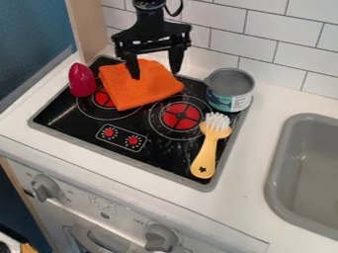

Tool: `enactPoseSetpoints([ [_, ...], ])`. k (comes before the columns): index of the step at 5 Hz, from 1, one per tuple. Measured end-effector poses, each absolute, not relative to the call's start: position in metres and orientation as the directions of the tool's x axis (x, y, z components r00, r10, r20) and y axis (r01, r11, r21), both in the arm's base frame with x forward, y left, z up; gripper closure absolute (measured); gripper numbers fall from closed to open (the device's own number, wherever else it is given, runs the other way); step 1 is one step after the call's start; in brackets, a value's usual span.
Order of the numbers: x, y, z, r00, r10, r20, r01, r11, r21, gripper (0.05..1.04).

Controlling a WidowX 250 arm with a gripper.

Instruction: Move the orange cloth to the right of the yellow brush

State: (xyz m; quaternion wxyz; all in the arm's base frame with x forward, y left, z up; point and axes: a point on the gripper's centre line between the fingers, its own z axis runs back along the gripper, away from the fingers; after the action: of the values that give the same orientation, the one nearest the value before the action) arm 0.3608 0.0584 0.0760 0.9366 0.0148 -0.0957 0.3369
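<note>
Brush [209, 148]; orange cloth [135, 90] beneath hand [155, 74]

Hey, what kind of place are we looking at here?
It looks like a toy kitchen: there's a small black stovetop with red burner rings, a gray sink set into the white counter, and a tiled wall behind.

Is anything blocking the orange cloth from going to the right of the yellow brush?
Yes, the yellow brush itself lies across the straight way from the orange cloth, and the small pot stands just behind its bristles.
</note>
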Motion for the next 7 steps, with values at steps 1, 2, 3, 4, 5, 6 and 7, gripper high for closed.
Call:
enactPoseSetpoints([
  [1, 0.366, 0.068, 0.056, 0.737, 0.646, 0.196, -0.662, 0.750, 0.018, 0.083],
  [2, 0.368, 0.076, 0.047, 0.726, 0.653, 0.217, -0.678, 0.732, 0.063, 0.083],
  [3, 0.368, 0.080, 0.046, 0.713, 0.668, 0.213, -0.689, 0.724, 0.038, 0.083],
  [4, 0.362, 0.075, 0.040, 0.715, 0.681, 0.162, -0.691, 0.723, 0.011, 0.083],
  [5, 0.353, 0.064, 0.038, 0.726, 0.669, 0.161, -0.681, 0.731, 0.034, 0.083],
  [6, 0.337, 0.046, 0.039, 0.761, 0.630, 0.159, -0.641, 0.767, 0.033, 0.083],
  [7, 0.323, 0.026, 0.039, 0.801, 0.583, 0.137, -0.591, 0.807, 0.019, 0.083],
])
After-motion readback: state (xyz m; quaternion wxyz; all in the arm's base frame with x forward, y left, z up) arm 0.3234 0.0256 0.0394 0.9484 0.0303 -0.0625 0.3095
